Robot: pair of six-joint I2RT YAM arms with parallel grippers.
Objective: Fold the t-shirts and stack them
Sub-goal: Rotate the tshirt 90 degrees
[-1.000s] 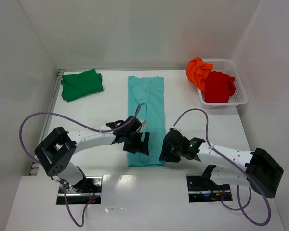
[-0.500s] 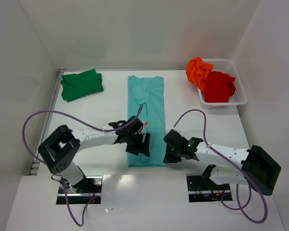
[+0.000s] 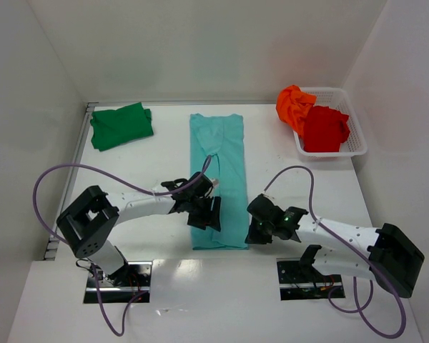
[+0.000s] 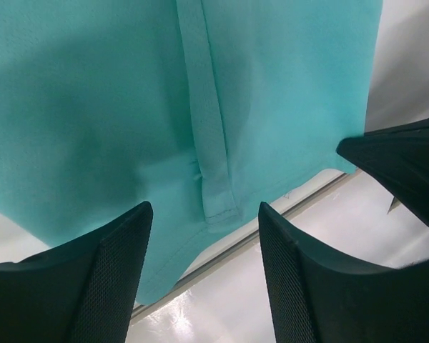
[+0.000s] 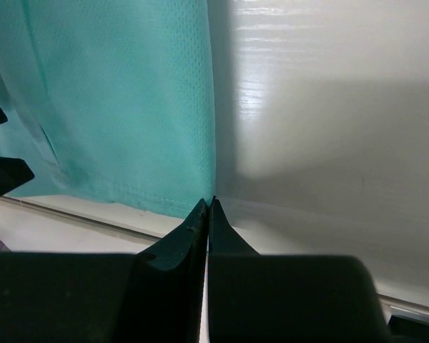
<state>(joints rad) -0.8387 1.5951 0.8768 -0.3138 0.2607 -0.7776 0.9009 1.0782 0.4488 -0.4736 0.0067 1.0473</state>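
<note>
- A white table (image 3: 150, 164) enclosed by white walls is seen from above, with both arm bases at its near edge.
- The left gripper (image 3: 206, 214) is held low over the near hem of the light teal t-shirt (image 3: 218, 164). Its jaws are spread wide with the hem seam between them, and no cloth is gripped.
- The right gripper (image 3: 256, 230) is set at the shirt's near right corner with its jaws pressed together. Whether any cloth is caught cannot be told.
- The teal shirt is laid as a long narrow strip down the middle of the table.
- Farther off, the dark green t-shirt (image 3: 121, 126) lies folded at the far left.
- The bright orange t-shirt (image 3: 293, 106) and the red t-shirt (image 3: 324, 128) are heaped in a white basket (image 3: 357, 136) at the far right.
- If only one corner were lifted, the hem could be dragged askew and the fold spoiled. Jaws closed just beside the edge could miss the cloth altogether.
</note>
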